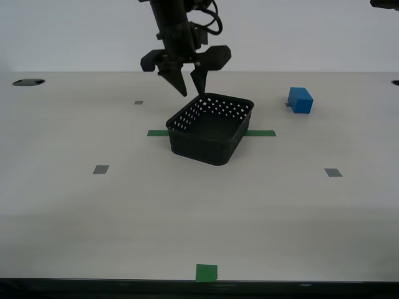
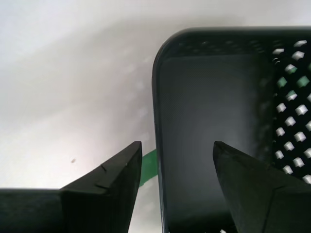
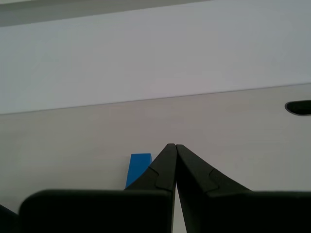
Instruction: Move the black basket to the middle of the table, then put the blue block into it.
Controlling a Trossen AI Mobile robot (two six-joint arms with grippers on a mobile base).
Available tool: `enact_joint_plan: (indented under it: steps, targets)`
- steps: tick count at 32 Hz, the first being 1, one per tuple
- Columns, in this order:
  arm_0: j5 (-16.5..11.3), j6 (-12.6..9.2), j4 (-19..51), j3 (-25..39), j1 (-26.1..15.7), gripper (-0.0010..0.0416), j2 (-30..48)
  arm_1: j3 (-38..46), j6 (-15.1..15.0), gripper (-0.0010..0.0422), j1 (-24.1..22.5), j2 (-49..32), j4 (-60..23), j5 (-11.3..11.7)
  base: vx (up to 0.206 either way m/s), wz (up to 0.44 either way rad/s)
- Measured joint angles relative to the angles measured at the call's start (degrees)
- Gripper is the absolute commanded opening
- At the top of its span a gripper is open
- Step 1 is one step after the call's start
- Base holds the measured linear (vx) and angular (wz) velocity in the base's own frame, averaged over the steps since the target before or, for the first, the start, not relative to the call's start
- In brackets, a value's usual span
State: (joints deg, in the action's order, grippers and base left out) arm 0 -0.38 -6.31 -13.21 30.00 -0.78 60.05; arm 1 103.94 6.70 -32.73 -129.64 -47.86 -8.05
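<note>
The table [image 1: 75,212] was the largest thing in sight, a pale beige top that filled the exterior view. The black basket [image 1: 211,128] sat near its middle, upright, on top of a green tape strip [image 1: 260,133] that stuck out from under it at 3 and at 9 o'clock. Its perforated walls were plain to see, and the inside looked empty.

My second gripper [image 1: 189,79] hung above the basket's far rim, at about 11 o'clock from the basket's centre. Its jaws were spread apart and held nothing. In the second wrist view one fingertip [image 2: 127,167] stood outside the basket wall [image 2: 158,121] and the other over the inside, astride the rim without touching it, as far as I could tell.

The blue block [image 1: 300,99] lay at 2 o'clock from the basket, well apart from it, with open tabletop between them. A small grey tape square [image 1: 288,104] showed just beside it.

My first gripper [image 3: 175,148] appeared only in the first wrist view, jaws closed tip to tip on nothing, with the block [image 3: 138,167] partly hidden behind one finger.

Smaller marks dotted the table: a green square [image 1: 206,273] at the near edge, at 6 o'clock from the basket, and grey squares [image 1: 100,169] at 8 and 4 o'clock. No writing or labels could be read anywhere.
</note>
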Motion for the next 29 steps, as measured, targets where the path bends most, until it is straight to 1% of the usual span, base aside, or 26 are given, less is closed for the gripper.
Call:
enact_joint_plan:
  steps: [1, 2, 3, 4, 5, 6, 7, 10, 12, 13, 14, 15, 16, 17, 18, 19, 20, 21, 22, 23, 24, 25, 26, 27, 28, 29]
  targets:
    - [0.0, 0.0, 0.0, 0.0, 0.0, 0.0000, 0.0, 1.1, -0.3, 0.0145, 0.1, 0.5, 0.5, -0.1, 0.000, 0.000]
    - [0.0, 0.0, 0.1, 0.0, 0.0, 0.0001, 0.0, 1.4, -0.5, 0.0133, 0.2, 1.0, 0.5, 0.1, 0.000, 0.000]
    - [-1.2, -0.2, 0.4, 0.0, 0.0, 0.0000, 0.0, 2.9, -2.3, 0.0091, 0.4, 1.6, 0.2, 1.4, 0.000, 0.000]
    - [-1.5, -0.2, 0.3, 0.0, 0.0, 0.0000, 0.0, 3.3, -2.6, 0.0073, 0.5, 1.9, 0.4, 2.1, 0.000, 0.000]
    - [-3.4, -0.2, 0.5, 0.0, -0.1, 0.0001, 0.0, 4.5, -4.3, 0.0031, 0.5, 2.3, 0.2, 6.1, 0.000, 0.000]
    - [-4.1, -0.2, 0.5, 0.0, -0.2, 0.0000, 0.0, 4.9, -5.1, 0.0011, 0.5, 2.4, 0.1, 7.6, 0.000, 0.000]
    - [-5.0, -0.2, 0.8, 0.0, -0.3, 0.0000, 0.0, 5.7, -6.5, -0.0001, 0.6, 2.8, 0.0, 10.0, 0.000, 0.000]
    - [-5.4, -0.2, 2.4, 0.0, -0.4, 0.0000, 0.0, 6.2, -8.0, 0.0001, 1.0, 3.7, 1.0, 12.8, 0.000, 0.000]
    - [-5.6, -0.2, 9.7, 2.4, -0.6, 0.0001, 0.0, 6.2, -11.3, 0.0001, 1.7, 4.4, 2.1, 18.7, 0.000, 0.000]
    - [-5.6, 0.1, 12.4, 3.7, -0.7, 0.0000, 0.0, 6.2, -12.5, -0.0003, 2.3, 4.5, 2.3, 20.9, 0.000, 0.000]
    - [-5.6, 0.3, 14.3, 4.6, -0.7, 0.0000, 0.0, 6.2, -13.2, -0.0001, 2.8, 4.6, 2.3, 21.0, 0.000, 0.000]
    - [-5.7, 0.4, 18.9, 6.9, -0.7, 0.0000, 0.0, 6.2, -13.7, -0.0001, 4.0, 4.7, 2.4, 21.0, 0.000, 0.000]
    - [-5.7, 0.4, 19.4, 7.4, -0.7, 0.0000, 0.1, 6.2, -13.7, -0.0001, 5.2, 4.7, 2.4, 21.5, 0.000, 0.000]
    - [-5.7, 0.4, 25.9, 10.8, -0.8, 0.0000, 0.9, 6.1, -13.7, -0.0001, 6.5, 4.8, 3.0, 21.3, 0.000, 0.000]
    - [-5.7, 0.4, 29.2, 12.4, -0.8, 0.0000, 1.5, 6.1, -13.7, -0.0001, 8.8, 4.8, 3.1, 22.0, 0.000, 0.000]
    - [-5.7, 0.5, 33.5, 15.1, -0.8, 0.0000, 2.4, 6.1, -13.8, -0.0001, 9.8, 4.8, 3.3, 21.1, 0.000, 0.000]
    - [-5.7, 0.5, 34.8, 16.2, -0.8, 0.0000, 2.8, 6.1, -13.8, -0.0001, 10.5, 4.8, 3.5, 21.0, 0.000, 0.000]
    - [-5.7, 1.2, 38.1, 18.3, -0.8, 0.0000, 3.8, 6.0, -13.8, -0.0001, 12.4, 4.8, 3.5, 20.1, 0.000, 0.000]
    - [-5.7, 1.4, 38.1, 18.6, -0.8, 0.0000, 3.9, 5.9, -13.7, -0.0001, 13.6, 4.8, 3.5, 20.4, 0.000, 0.000]
    - [-5.8, 2.1, 38.4, 19.2, -0.9, 0.0000, 4.3, 5.9, -13.7, -0.0001, 14.6, 4.8, 3.6, 20.8, 0.000, 0.000]
    - [-6.0, 3.5, 38.9, 21.0, -0.9, 0.0000, 5.8, 5.7, -13.8, -0.0001, 16.1, 4.8, 4.0, 19.6, 0.000, 0.000]
    - [-6.9, 3.7, 38.9, 21.0, -1.1, 0.0000, 6.5, 5.7, -13.7, -0.0001, 18.1, 4.8, 4.0, 20.8, 0.000, 0.000]
    - [-8.1, 4.0, 39.4, 21.5, -1.2, 0.0001, 7.2, 5.6, -13.8, -0.0001, 18.1, 4.8, 4.3, 19.6, 0.000, 0.000]
    - [-10.8, 4.1, 38.2, 22.0, -1.9, 0.0002, 9.0, 5.6, -13.8, -0.0001, 19.5, 4.8, 5.2, 18.4, 0.000, 0.000]
    - [-11.3, 4.1, 38.3, 21.6, -2.6, 0.0002, 10.4, 5.6, -13.8, -0.0001, 20.6, 4.8, 5.2, 18.5, 0.000, 0.000]
    - [-11.5, 4.1, 36.3, 21.6, -3.3, 0.0002, 11.9, 5.6, -13.8, 0.0000, 21.1, 4.8, 5.6, 17.8, 0.000, 0.000]
